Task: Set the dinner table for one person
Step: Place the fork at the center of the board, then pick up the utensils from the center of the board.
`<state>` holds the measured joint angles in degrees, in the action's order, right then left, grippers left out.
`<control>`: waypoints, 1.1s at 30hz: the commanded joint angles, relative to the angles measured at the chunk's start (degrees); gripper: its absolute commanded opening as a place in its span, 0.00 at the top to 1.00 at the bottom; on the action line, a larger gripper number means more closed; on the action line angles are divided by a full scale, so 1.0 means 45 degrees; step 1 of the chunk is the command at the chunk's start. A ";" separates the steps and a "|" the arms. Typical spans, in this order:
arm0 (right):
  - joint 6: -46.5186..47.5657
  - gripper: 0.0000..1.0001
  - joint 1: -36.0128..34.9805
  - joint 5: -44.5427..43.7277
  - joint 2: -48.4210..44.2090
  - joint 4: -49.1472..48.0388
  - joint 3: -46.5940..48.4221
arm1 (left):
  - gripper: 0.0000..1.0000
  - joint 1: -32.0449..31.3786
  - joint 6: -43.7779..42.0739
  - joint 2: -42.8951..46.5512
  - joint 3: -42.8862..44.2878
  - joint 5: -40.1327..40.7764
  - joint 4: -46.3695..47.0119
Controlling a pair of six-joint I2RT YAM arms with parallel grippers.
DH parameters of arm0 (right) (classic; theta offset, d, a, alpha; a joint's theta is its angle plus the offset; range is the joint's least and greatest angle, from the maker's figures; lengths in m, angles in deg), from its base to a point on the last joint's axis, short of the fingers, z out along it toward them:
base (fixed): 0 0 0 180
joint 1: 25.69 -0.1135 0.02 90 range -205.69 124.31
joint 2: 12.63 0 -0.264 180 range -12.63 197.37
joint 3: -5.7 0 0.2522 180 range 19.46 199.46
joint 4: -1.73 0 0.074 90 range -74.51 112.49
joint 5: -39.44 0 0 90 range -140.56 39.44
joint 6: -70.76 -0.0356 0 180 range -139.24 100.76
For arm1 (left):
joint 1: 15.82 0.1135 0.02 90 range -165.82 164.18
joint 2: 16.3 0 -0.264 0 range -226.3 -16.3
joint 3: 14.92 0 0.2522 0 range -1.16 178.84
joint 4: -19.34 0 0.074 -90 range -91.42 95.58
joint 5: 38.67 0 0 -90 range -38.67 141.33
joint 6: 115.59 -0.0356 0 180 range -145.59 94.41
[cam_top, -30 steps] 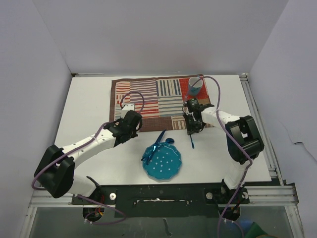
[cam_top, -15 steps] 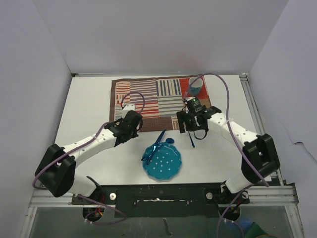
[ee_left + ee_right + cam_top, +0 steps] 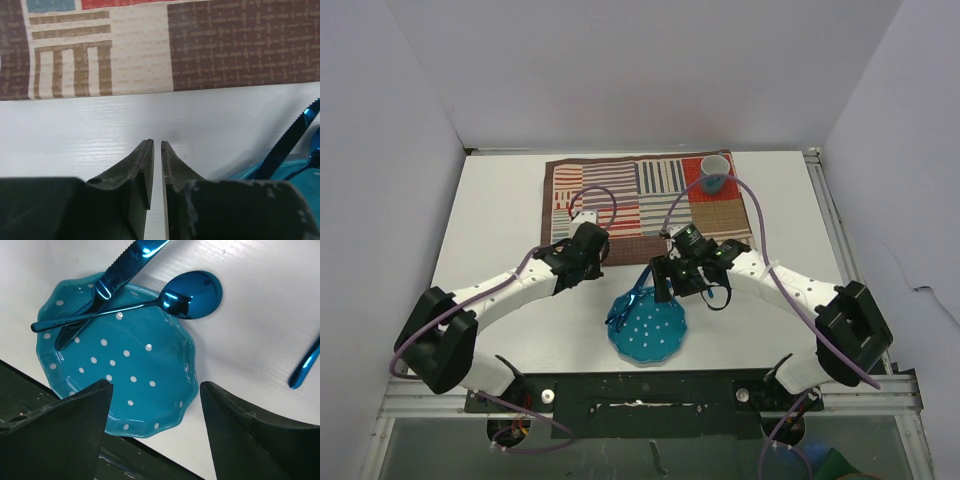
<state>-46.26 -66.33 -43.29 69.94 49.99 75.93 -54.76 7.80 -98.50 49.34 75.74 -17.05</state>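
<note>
The white dinner table point(image 3: 490, 220) lay under both arms, a striped mat point(image 3: 620, 190) toward 12 o'clock and a dotted blue plate point(image 3: 165, 365) toward 6 o'clock with a knife point(image 3: 117, 272) and spoon point(image 3: 192, 294) across its rim. The right gripper point(image 3: 155, 390) hung over the plate, jaws wide and empty. The left gripper point(image 3: 156, 145), at the plate's 10 o'clock, had jaws narrowed to a thin slit holding nothing.

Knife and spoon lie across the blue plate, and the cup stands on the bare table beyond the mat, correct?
No. The knife and spoon do lie across the blue plate, but the cup stands on the mat, at its far right corner, not on the bare table. The top view shows it.
</note>
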 commanded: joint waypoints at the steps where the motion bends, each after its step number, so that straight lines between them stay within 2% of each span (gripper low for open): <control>1: -0.0466 0.28 -0.0227 0.0573 0.0220 -0.1040 0.0028 | 0.87 0.0001 -0.0251 0.0530 0.0467 -0.1604 0.1156; 4: -0.0322 0.28 -0.0237 0.0067 0.0424 -0.0774 0.0273 | 0.86 -0.0027 -0.0018 0.0695 0.0342 -0.3194 0.1227; 9: -0.0049 0.28 -0.0166 -0.0583 0.0598 -0.0281 0.0742 | 0.74 -0.0451 0.0261 0.0922 -0.0156 -0.5172 0.1334; 16: 0.0257 0.27 0.0283 -0.0544 0.0493 -0.0079 0.1189 | 0.72 -0.0763 0.0164 0.1405 -0.1374 -0.7097 0.1467; 26: 0.0443 0.27 0.0709 -0.0376 0.0385 0.0070 0.1168 | 0.70 -0.1463 -0.1012 0.1537 -0.1784 -0.7715 0.1523; 33: 0.0488 0.27 0.0750 -0.0177 0.0389 -0.0045 0.1075 | 0.69 -0.2139 -0.1554 0.0058 -0.0914 -0.7012 0.1474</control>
<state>-44.97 -63.21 -44.95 72.56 50.76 79.25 -63.13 3.77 -94.34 40.86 43.15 -12.40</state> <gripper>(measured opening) 0.733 0.305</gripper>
